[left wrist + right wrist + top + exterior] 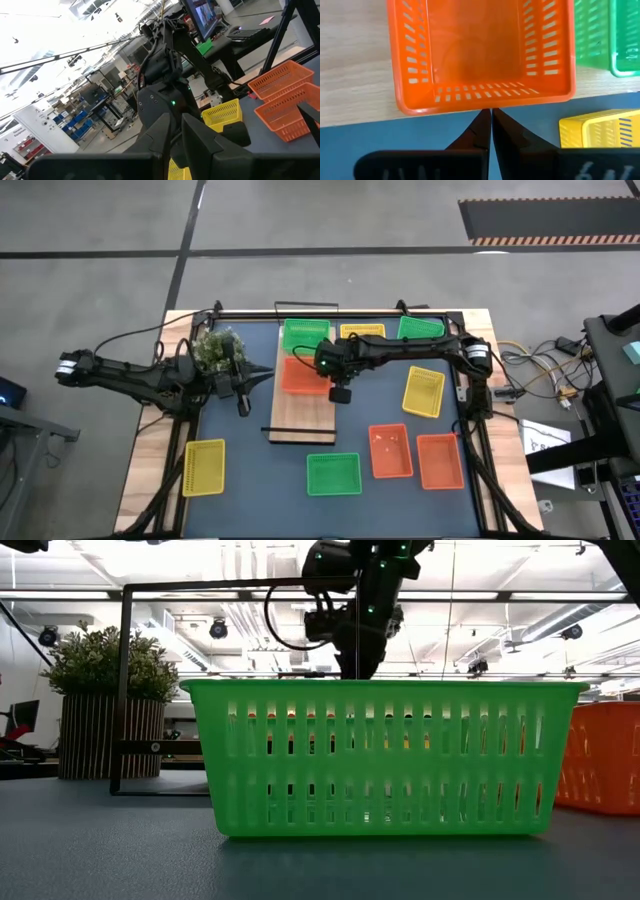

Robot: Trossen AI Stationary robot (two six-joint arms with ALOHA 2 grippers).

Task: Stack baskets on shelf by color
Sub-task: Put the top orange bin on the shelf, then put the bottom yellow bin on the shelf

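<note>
The light-wood shelf [300, 415] lies mid-table. A green basket [305, 335] sits on its far end, and a red-orange basket [480, 50] rests on the plank just nearer. My right gripper [491, 114] is shut and points down at the red-orange basket's right rim, over the shelf's right edge [340, 393]. My left gripper [268, 376] is shut and empty, level beside the shelf's left edge. Loose baskets on the table: yellow [423, 392], two red-orange [390, 450] [438, 460], green [333, 473], yellow [204, 466], and yellow [362, 332] and green [420, 328] at the far edge. My right gripper's shut fingertips [485, 117] stand right at the outer side of the red-orange basket's right rim [490, 104], coming from above. I cannot tell whether they touch it. The basket sits flat on the shelf, its opening up.
A bushy potted plant [213, 348] stands at the far left, next to my left arm. The shelf's black rail [125, 690] rises behind the near green basket [385, 755]. There is bare tabletop between the shelf and the near yellow basket.
</note>
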